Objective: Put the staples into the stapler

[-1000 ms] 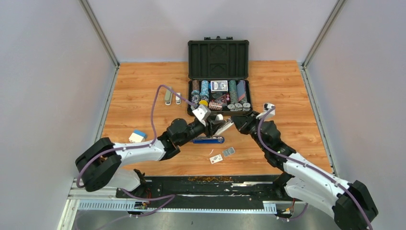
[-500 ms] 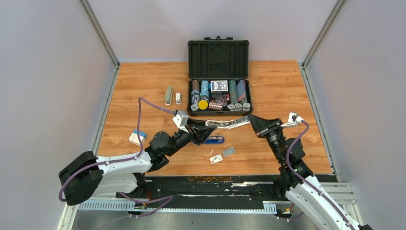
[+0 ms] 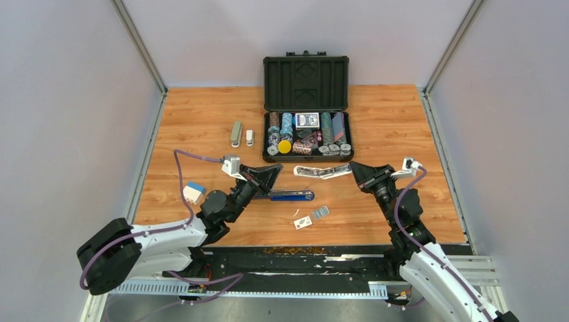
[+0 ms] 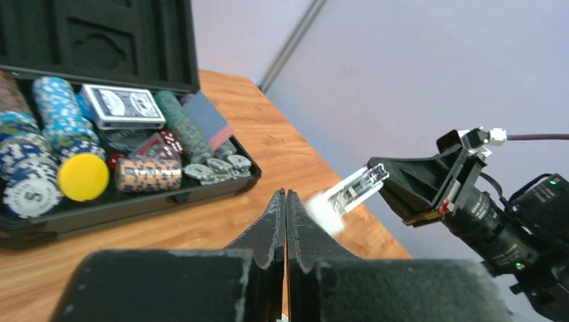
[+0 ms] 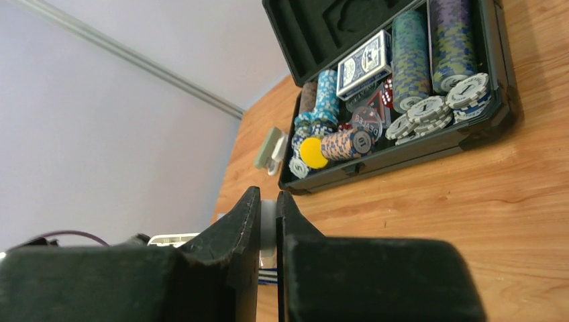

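1. Wooden tabletop (image 3: pixel 402 121) sits between pale booth walls. Nearest the arm bases, a little right of centre, the staples (image 3: pixel 321 212) lie flat, just beside a tiny white box (image 3: pixel 303 221) with a red mark.
2. Just beyond them the blue stapler (image 3: pixel 292 196) lies flat, lengthwise left to right, with nothing gripping it.
3. Near its left end hangs the left gripper (image 3: pixel 277 170), its fingers pressed together on nothing.
4. To the right, the right gripper (image 3: pixel 351 167) is clamped on one end of an opened white stapler. It is held off the wood and points left toward the other gripper, apart from the blue stapler.
5. Farther left, a grey-olive stapler (image 3: pixel 236 133) and a small white stapler (image 3: pixel 249 137) stand side by side.
6. Farthest back, an open black case (image 3: pixel 306 67) holds poker chips and a card deck.
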Available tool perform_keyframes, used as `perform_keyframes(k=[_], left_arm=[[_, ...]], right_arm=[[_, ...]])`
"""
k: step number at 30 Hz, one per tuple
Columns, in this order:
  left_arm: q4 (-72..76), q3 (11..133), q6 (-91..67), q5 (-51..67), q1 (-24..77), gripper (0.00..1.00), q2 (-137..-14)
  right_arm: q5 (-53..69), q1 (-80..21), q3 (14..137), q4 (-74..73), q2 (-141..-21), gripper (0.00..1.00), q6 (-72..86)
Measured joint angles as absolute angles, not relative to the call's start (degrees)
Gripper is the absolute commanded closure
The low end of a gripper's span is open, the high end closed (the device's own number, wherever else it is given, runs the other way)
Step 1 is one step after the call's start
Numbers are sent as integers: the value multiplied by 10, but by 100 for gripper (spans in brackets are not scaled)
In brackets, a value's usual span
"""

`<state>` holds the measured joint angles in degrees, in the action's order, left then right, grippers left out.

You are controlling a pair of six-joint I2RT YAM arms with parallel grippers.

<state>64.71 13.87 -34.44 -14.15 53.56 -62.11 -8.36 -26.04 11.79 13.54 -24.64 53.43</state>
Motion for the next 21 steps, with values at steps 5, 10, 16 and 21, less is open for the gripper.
perform_keyframes(k=[5, 10, 16, 21], left_arm=[[563, 166, -307, -175, 535, 79, -561], [453, 226, -248, -174, 535, 41, -535], [328, 305, -135, -107, 535, 28, -546], [241, 380, -21, -9, 535, 24, -603]], right_arm=[[-52, -261, 145, 127, -291, 100, 478], [-53, -261, 145, 126, -300, 100, 458], [-49, -261, 145, 132, -314, 100, 453], [-28, -261, 139, 157, -340, 100, 453]])
